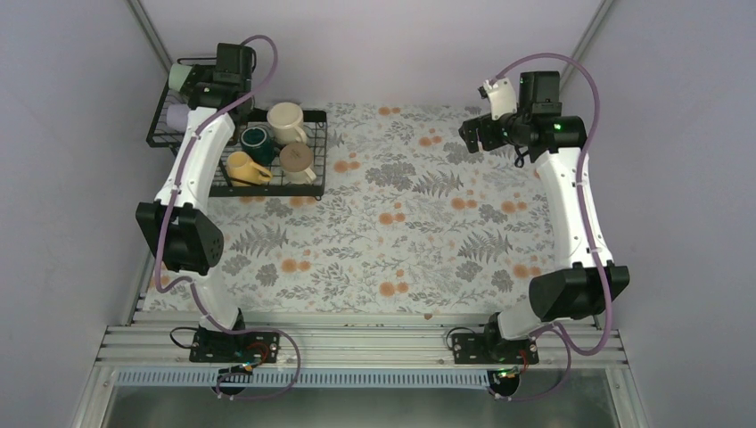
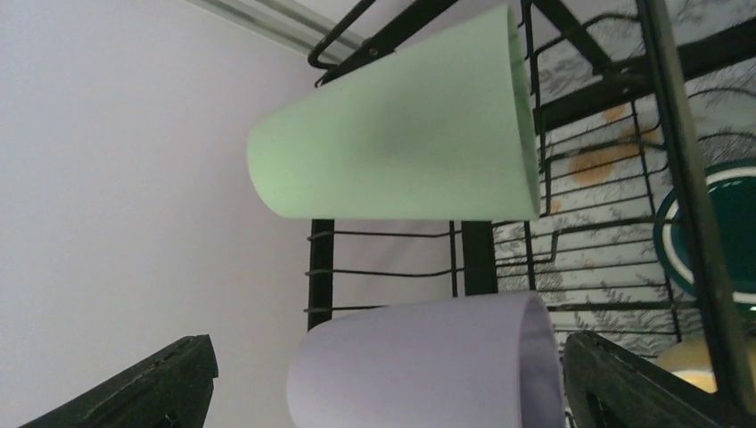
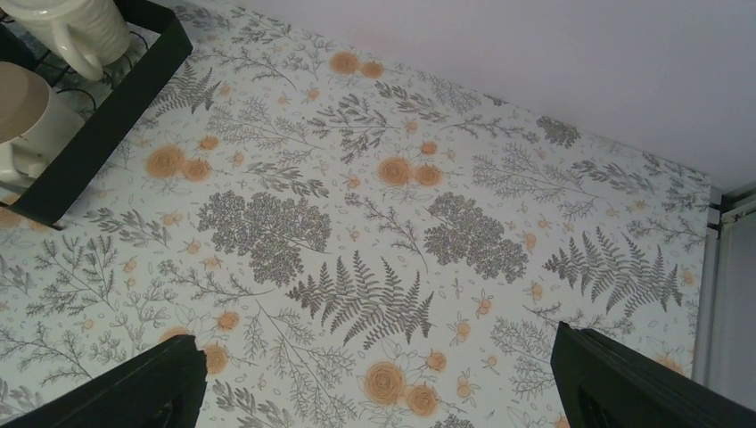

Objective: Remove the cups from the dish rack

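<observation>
- The dish rack (image 1: 323, 153), of black wire, stood on the floral-patterned counter (image 1: 401, 232). Its raised basket tier was at the end farthest from the right arm.
- All six cups were in the dish rack; none stood on the counter.
- The mint-green tumbler (image 2: 401, 125) and the lavender tumbler (image 2: 428, 366) lay in the raised tier of the rack. They were side by side without touching, mouths turned toward the rack's flat tray.
- Four mugs sat on the flat tray of the rack. The cream mug (image 1: 287, 123) and the dark teal mug (image 1: 257, 138) were along its far side. The yellow mug (image 1: 242, 168) and the beige mug (image 1: 299, 160) were along its near side.
- The left fingers (image 2: 152, 392) were at the raised tier of the rack, spread wide and holding nothing. In the left wrist view one finger showed on either side of the lavender tumbler, with a clear gap only on the left side. It could not be told whether they were level with that tumbler or short of it.
- The right fingers (image 3: 143, 397) were spread wide and empty over bare counter. They were well apart from the rack, beyond its flat-tray end.
- Only a corner of the rack, with the cream and beige mugs, showed at the edge of the right wrist view.
</observation>
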{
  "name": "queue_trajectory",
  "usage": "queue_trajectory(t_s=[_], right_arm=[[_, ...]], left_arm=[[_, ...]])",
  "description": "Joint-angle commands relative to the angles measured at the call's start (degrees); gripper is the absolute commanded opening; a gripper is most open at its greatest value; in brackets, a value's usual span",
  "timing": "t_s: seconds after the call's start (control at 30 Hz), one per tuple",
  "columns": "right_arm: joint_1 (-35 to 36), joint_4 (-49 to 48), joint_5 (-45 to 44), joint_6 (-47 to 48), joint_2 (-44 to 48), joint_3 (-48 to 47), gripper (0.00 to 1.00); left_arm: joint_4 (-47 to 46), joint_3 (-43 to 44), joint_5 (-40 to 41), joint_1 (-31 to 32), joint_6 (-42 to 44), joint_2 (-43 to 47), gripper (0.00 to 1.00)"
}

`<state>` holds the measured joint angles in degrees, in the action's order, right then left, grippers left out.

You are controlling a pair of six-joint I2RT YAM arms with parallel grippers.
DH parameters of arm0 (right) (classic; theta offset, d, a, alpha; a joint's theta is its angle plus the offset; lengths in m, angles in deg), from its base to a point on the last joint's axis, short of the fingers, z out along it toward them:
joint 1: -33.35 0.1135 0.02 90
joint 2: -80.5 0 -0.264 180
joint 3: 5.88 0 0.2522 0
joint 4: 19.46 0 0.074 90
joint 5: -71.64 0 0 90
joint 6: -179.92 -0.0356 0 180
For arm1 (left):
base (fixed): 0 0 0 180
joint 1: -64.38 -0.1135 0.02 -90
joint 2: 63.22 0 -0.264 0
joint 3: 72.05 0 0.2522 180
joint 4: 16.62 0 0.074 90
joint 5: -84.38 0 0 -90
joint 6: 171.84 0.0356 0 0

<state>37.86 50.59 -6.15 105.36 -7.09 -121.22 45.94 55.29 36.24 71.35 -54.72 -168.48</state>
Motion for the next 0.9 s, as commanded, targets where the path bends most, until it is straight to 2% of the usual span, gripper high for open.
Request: queue_trajectory(t_s=[0.0, 0.17, 0.37, 0.87], right_arm=[[0.8, 1.04, 1.27, 0.73, 2.88, 0.3, 1.0], [0.9, -1.02, 2.21, 1.55, 4.3, 4.45, 1.0], [1.01, -2.62, 1.3, 2.64, 5.15, 8.12, 1.0], [0.96, -1.32, 1.63, 3.1, 4.98, 7.45, 1.0]], left_arm=[[2.27, -0.05, 4.29, -0.21, 2.33, 0.19, 0.96], [2.1, -0.62, 6.23, -0.13, 2.53, -0.95, 0.95], [7.27, 4.15, 4.37, -0.08, -0.26, -5.33, 0.94], [14.77, 7.6, 4.96, -0.11, -0.64, -5.75, 0.9]])
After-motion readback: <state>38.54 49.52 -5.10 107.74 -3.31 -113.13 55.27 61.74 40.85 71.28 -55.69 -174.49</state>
